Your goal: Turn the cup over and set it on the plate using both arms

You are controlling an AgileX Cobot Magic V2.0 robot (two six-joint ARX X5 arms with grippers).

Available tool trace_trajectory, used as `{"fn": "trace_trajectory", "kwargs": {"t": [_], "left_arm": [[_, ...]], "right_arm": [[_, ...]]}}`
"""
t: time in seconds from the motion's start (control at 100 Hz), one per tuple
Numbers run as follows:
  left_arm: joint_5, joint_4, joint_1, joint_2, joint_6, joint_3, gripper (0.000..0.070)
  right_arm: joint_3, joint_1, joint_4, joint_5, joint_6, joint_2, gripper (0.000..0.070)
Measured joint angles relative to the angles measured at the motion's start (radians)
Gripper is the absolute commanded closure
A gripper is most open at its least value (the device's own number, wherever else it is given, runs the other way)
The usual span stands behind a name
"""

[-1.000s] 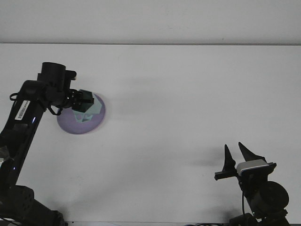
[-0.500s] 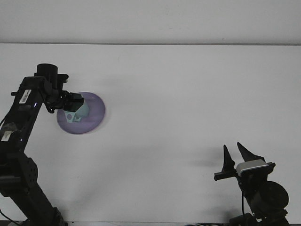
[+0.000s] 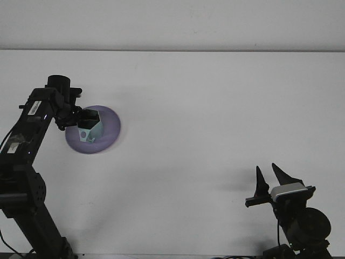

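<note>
A purple plate (image 3: 105,136) lies on the white table at the left. On it sits a pale green cup (image 3: 88,132), its dark opening facing up. My left gripper (image 3: 85,121) is right over the cup's rim, and its fingers are hard to make out against the cup. My right gripper (image 3: 270,179) stands open at the lower right, far from the plate, with nothing between its fingers.
The white table (image 3: 205,118) stretches wide between the plate and the right arm. Its far edge meets a pale wall at the top.
The left arm went down, set the cup on the plate and opened its gripper to let go, and the cup's dark opening has come into sight. The right arm stayed still.
</note>
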Motion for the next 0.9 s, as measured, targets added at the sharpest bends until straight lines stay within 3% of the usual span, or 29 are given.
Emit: {"fn": "trace_trajectory", "kwargs": {"t": [0.27,0.39,0.46,0.56,0.57,0.77,0.82,0.9], "left_arm": [[0.0,-0.123,0.0,-0.026,-0.033,0.175,0.0105],[0.0,-0.138,0.0,-0.127,-0.046,0.177,0.0141],[0.0,-0.14,0.0,-0.209,-0.058,0.178,0.0292],[0.003,-0.142,0.0,-0.338,-0.064,0.185,0.0688],[0.006,-0.141,0.0,-0.35,-0.065,0.185,0.07],[0.074,-0.143,0.0,-0.575,-0.068,0.163,0.0688],[0.074,-0.119,0.0,-0.639,-0.067,0.115,0.0688],[0.074,-0.039,0.0,-0.757,-0.066,-0.014,0.0688]], "right_arm": [[0.0,0.0,0.0,0.0,0.0,0.0,0.0393],[0.0,0.0,0.0,0.0,0.0,0.0,0.0393],[0.0,0.0,0.0,0.0,0.0,0.0,0.0393],[0.0,0.0,0.0,0.0,0.0,0.0,0.0394],[0.0,0.0,0.0,0.0,0.0,0.0,0.0394],[0.0,0.0,0.0,0.001,0.0,0.0,0.0407],[0.0,0.0,0.0,0.002,0.0,0.0,0.0449],[0.0,0.0,0.0,0.013,0.0,0.0,0.0575]]}}
